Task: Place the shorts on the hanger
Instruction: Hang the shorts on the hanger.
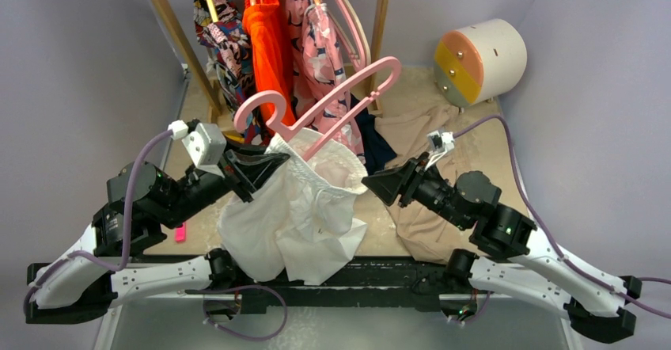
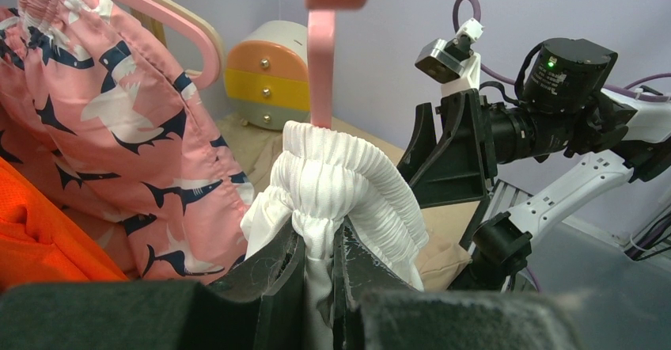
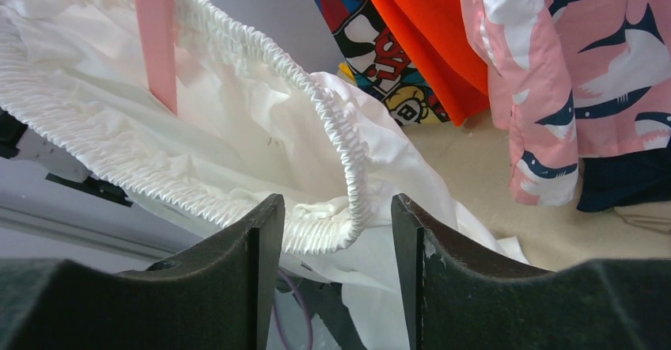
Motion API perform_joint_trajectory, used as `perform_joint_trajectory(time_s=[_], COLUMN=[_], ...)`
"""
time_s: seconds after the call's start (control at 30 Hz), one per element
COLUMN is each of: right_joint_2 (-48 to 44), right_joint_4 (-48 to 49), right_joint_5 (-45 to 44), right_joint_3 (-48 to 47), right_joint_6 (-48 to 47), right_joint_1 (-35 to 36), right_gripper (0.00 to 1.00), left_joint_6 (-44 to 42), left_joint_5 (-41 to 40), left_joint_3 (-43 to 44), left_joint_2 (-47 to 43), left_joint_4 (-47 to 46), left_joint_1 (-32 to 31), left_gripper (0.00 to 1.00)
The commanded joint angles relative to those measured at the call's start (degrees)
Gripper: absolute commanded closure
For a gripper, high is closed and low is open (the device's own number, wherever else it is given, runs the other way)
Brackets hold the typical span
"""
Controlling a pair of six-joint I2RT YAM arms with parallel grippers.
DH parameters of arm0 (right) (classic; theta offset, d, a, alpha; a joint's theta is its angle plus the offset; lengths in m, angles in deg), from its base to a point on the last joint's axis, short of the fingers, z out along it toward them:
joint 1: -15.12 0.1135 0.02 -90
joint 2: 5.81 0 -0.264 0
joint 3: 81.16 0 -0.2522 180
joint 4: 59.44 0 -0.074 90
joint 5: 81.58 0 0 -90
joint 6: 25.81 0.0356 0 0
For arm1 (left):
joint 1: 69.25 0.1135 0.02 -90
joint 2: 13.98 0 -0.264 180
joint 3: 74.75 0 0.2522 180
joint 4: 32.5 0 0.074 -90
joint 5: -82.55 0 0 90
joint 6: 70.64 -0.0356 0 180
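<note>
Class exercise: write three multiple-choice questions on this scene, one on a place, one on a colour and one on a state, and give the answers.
1. Where is the hanger's lower arm? A clear above the shorts; B down inside their waistband; C beneath them.
2. The hanger's colour? A pink; B green; C black.
3. The left gripper is: A wide open; B holding the hanger; C shut on the shorts.
Answers: 1 B, the waistband rings the arm. 2 A, plainly pink. 3 C, it pinches the waistband.

We see bright, soft, even light; the shorts nearly wash out; wrist views blur at six o'clock.
</note>
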Motion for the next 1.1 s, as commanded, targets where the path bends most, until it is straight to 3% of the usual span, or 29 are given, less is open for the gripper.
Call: perform_joint_trajectory(time_s=[0.0, 0.2, 0.4, 0.5, 0.7, 1.07], right_joint_2=[1.0, 2.9, 3.1, 3.4, 3.7, 2.2], right_joint_4=[3.3, 3.0, 3.5, 1.1, -12.9, -23.1], right_joint_5=[-0.3, 0.1, -0.7, -7.1, -18.0, -26.8], right_joint_3=[0.8, 0.1, 0.0, -1.3, -5.2, -10.4], right_joint_6=[2.1, 1.9, 0.7, -0.3, 1.7, 2.2], right_joint_1=[0.2, 0.2, 0.3, 0.2, 0.2, 0.2], right_gripper=[0.48, 0.54, 0.83, 1.00, 1.00, 1.00], left_joint_6=[0.0, 0.0, 0.5, 0.8, 2.7, 6.0], left_joint_5=[-0.6, -0.6, -0.9, -0.7, 3.2, 10.6], left_joint_3=[0.6, 1.4, 1.3, 1.5, 2.9, 2.3], left_joint_2=[-0.2, 0.1, -0.3, -0.6, -1.5, -2.3], left_joint_4=[-4.4, -3.8, -3.2, -2.5, 2.4, 13.3], left_joint_1=[0.1, 0.1, 0.1, 0.1, 0.1, 0.1], left_gripper=[1.00, 1.00, 1.00, 1.00, 1.00, 1.00])
